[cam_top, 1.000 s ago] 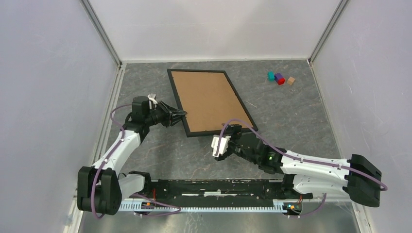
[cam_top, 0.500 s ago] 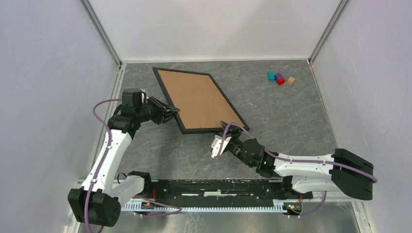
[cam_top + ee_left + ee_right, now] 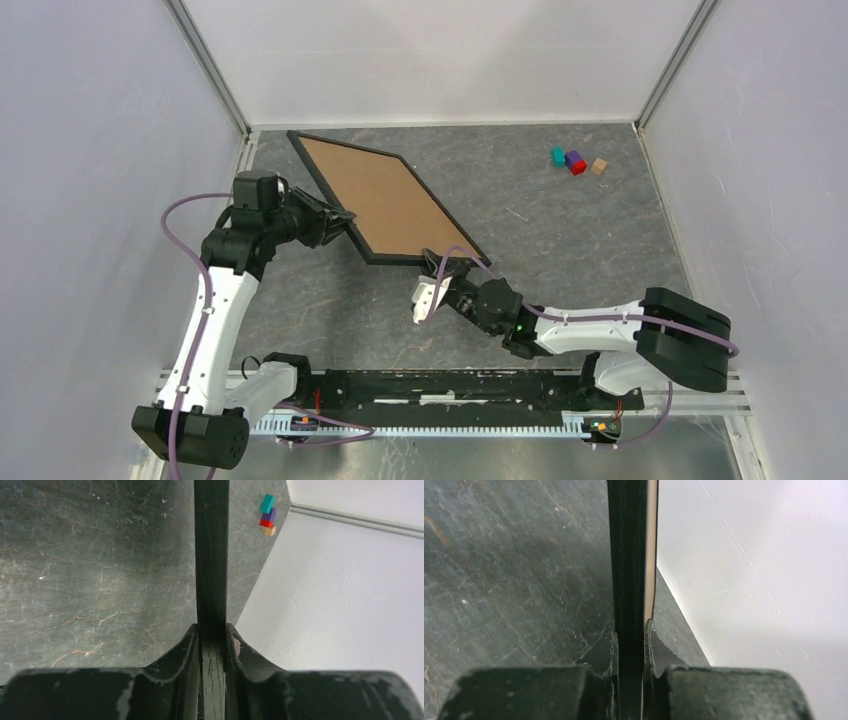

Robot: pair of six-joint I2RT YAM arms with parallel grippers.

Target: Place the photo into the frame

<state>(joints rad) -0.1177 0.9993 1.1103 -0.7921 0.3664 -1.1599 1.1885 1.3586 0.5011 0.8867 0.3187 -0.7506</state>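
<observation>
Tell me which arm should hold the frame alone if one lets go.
Left, probably. The left hand clamps the frame partway along its long edge, nearer the balance; the right hand pinches only the near short edge.

Robotics lab cell, white panel walls (image 3: 440, 60), rail-mounted arms (image 3: 215, 310)

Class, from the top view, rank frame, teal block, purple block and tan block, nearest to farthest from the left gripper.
1. frame, gripped at its left edge.
2. teal block, back right.
3. purple block, just right of it.
4. tan block, rightmost.
</observation>
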